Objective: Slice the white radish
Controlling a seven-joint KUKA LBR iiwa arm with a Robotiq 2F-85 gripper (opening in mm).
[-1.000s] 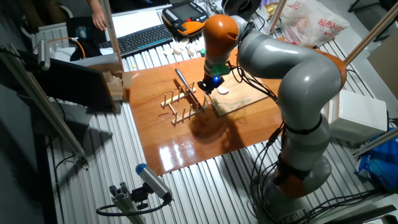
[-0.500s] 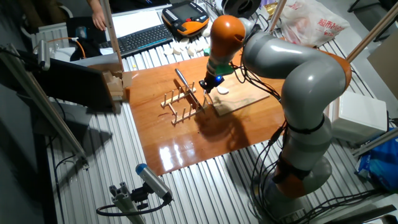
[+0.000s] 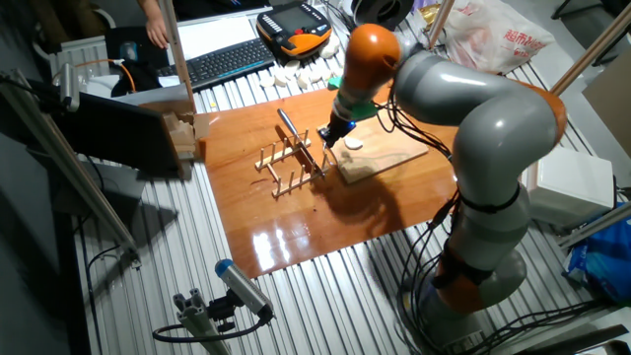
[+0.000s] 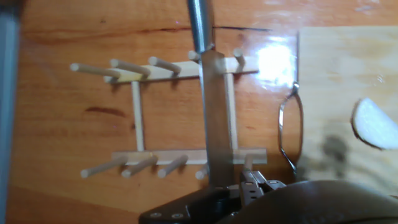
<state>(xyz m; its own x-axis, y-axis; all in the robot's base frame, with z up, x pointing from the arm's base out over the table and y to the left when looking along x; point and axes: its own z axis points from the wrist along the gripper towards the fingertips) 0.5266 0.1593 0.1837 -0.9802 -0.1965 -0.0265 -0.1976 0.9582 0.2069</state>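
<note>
Fingers (image 3: 329, 138) hover by the knife (image 4: 211, 112) in its rack (image 4: 180, 118), grip hidden, while the radish (image 4: 375, 123) waits on the board (image 4: 348, 74), so the knife likely still needs grabbing and lifting over.

— What did we see around the work area?

— We saw a glossy reddish-brown wooden tabletop (image 3: 296, 237) lying on a bed of ribbed metal slats (image 3: 168, 266), with bright light glaring off the varnish near its front edge.

— And behind it?

— A black keyboard (image 3: 225, 61) sat beside an orange-and-black handheld pendant (image 3: 294, 28). A white plastic bag with red print (image 3: 498, 37) lay at the far right, near slanting wooden poles (image 3: 592, 54).

— Anything on the left?

— We noticed a dark panel (image 3: 118, 138) leaning there, metal framing bars (image 3: 69, 168), and cables trailing over the slats.

— On the right edge?

— A white box (image 3: 572, 182) and something blue (image 3: 601, 256) below it.
</note>
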